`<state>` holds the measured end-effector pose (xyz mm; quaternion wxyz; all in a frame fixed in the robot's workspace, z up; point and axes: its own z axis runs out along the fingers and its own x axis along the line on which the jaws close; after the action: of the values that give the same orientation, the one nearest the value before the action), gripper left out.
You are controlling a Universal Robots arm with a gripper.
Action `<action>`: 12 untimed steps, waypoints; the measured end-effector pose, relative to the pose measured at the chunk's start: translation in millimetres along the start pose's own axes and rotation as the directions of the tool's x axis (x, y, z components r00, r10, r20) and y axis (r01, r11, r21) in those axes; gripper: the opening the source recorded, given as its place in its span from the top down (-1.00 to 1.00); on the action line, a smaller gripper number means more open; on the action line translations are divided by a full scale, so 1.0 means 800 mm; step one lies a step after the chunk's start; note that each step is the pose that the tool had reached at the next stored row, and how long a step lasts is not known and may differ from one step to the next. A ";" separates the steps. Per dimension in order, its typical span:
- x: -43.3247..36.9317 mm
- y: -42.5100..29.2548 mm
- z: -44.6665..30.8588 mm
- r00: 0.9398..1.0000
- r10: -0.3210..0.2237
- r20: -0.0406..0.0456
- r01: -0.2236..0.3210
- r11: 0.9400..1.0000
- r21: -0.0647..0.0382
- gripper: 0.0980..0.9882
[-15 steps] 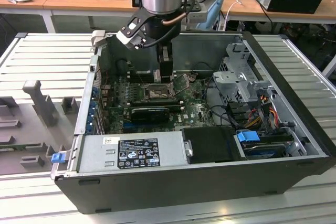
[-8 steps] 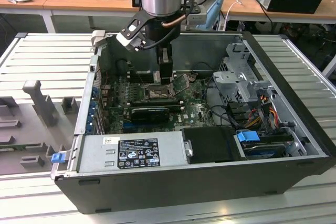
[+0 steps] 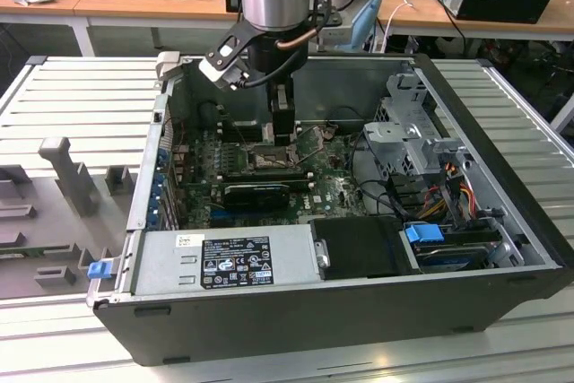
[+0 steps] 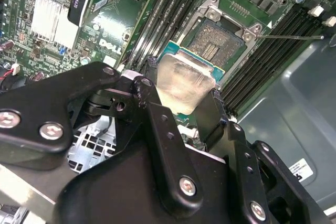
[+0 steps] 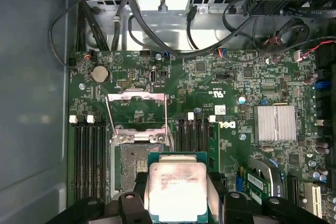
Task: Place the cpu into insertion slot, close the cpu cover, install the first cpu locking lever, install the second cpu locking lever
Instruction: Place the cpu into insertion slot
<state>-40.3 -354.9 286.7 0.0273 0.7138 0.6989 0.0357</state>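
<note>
My gripper [image 5: 177, 195] is shut on the cpu [image 5: 177, 187], a pale silvery square chip with a green edge, held flat by two opposite sides. In both wrist views the cpu hangs just beside and above the insertion slot [image 5: 131, 166], whose black pin field lies bare. In the second wrist view the black fingers [image 4: 152, 114] flank the cpu [image 4: 184, 82], with the insertion slot [image 4: 212, 45] beyond it. The cpu cover [image 5: 136, 96] is swung open away from the slot, and two thin locking levers [image 5: 166, 114] stand released along its sides. In the exterior view the gripper [image 3: 282, 136] reaches down inside the computer case.
Long black memory slots [image 5: 86, 156] run on both sides of the socket. A finned heatsink [image 5: 274, 123] and a graphics card [image 3: 256, 193] sit on the green board. Cables [image 5: 210, 45], a drive cage [image 3: 413, 136] and the case walls [image 3: 296, 307] close in the space.
</note>
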 end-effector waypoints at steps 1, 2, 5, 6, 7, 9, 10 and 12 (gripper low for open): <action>0.000 -0.0001 0.0008 1.000 0.002 0.000 -0.002 1.000 0.000 0.03; 0.000 -0.0002 0.0013 1.000 0.007 0.001 -0.007 1.000 0.000 0.03; 0.002 -0.0011 0.0060 1.000 0.027 0.002 -0.027 1.000 0.000 0.03; 0.003 -0.0013 0.0083 1.000 0.027 0.002 -0.027 1.000 0.000 0.03; 0.005 -0.0018 0.0134 1.000 0.026 0.002 -0.026 1.000 0.000 0.03; 0.006 -0.0022 0.0180 1.000 0.004 0.000 -0.004 1.000 0.000 0.03; 0.006 -0.0025 0.0201 1.000 -0.021 -0.002 0.021 1.000 0.000 0.03; 0.008 -0.0028 0.0235 0.999 -0.035 -0.003 0.035 0.999 0.000 0.03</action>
<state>-40.7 -348.0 267.9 0.0266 0.7015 0.7112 0.0363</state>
